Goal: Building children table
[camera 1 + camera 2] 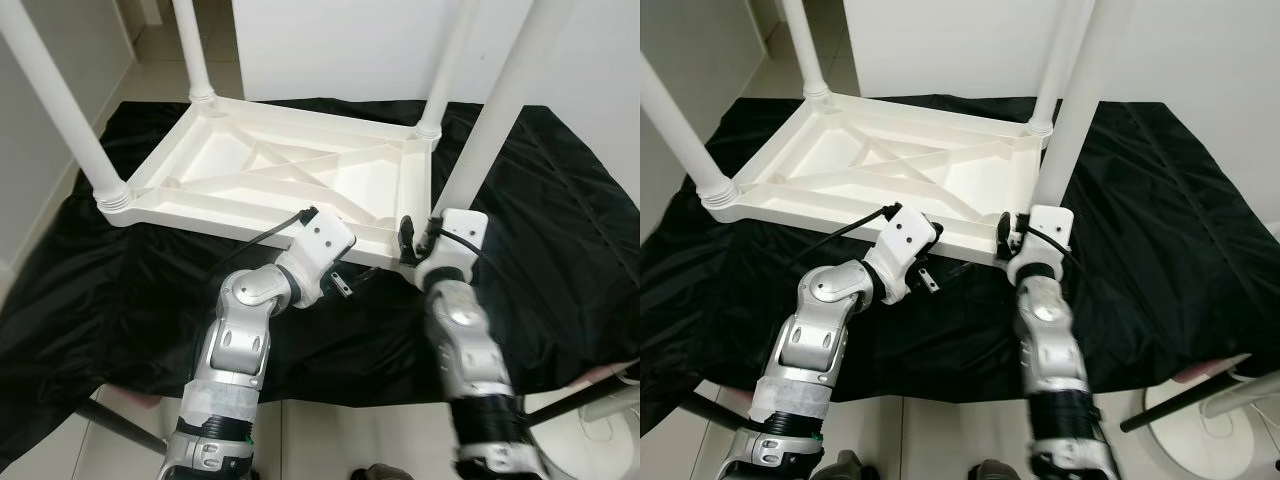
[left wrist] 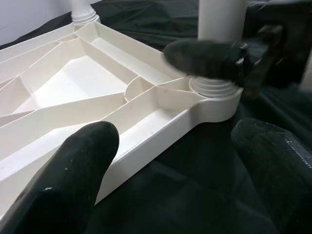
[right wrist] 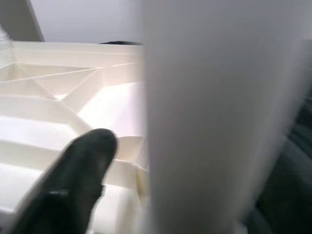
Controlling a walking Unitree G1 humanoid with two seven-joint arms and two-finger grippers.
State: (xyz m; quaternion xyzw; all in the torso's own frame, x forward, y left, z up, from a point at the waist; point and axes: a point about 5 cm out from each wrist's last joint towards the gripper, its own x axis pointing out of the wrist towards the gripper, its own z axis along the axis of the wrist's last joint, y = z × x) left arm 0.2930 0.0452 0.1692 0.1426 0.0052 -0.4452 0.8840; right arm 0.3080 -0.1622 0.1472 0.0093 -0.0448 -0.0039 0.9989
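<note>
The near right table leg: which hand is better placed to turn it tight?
The right hand. It is already at the base of the near right leg, with a finger beside the leg. The left hand is open below the tabletop edge.

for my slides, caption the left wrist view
Left gripper open beside the upturned white table top, right gripper at the near corner leg.

The tabletop [image 1: 270, 175] lies upside down on a cloth [image 1: 560, 220] spread over a work table, with four legs [image 1: 60, 100] rising from its corners. Both grippers sit at its near edge, the left gripper [image 1: 345, 285] left of the right gripper [image 1: 408, 238], which is at the near right leg [image 1: 490, 130].
</note>
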